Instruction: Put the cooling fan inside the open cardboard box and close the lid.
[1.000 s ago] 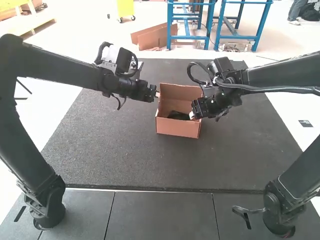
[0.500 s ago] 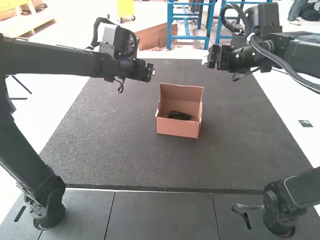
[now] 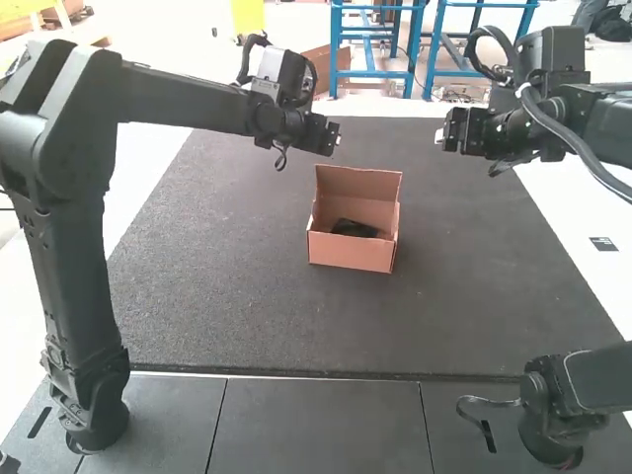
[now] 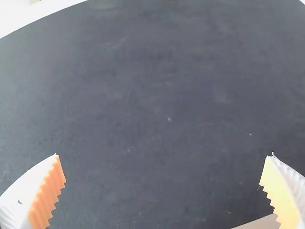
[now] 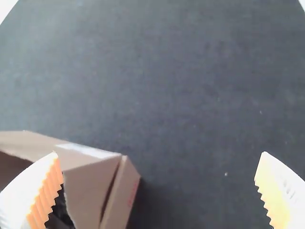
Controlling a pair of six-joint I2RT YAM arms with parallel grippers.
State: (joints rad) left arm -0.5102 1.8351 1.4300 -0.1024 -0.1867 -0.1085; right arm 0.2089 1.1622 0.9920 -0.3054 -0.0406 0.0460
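On your desk [image 3: 197, 276], the black cooling fan [image 3: 354, 228] lies inside the open brown cardboard box [image 3: 352, 252], so your left hand [image 3: 333, 137] and right hand [image 3: 444, 134] hang wide open and empty at its far left and far right, probably freed to close the upright lid [image 3: 357, 184].

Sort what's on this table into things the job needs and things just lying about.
Job:
- cardboard box, its lid flap upright
- dark fan inside the box
- left fingers and right fingers, both open, above the mat

Lying about:
- black mat
- small dark tag beside the mat's right edge
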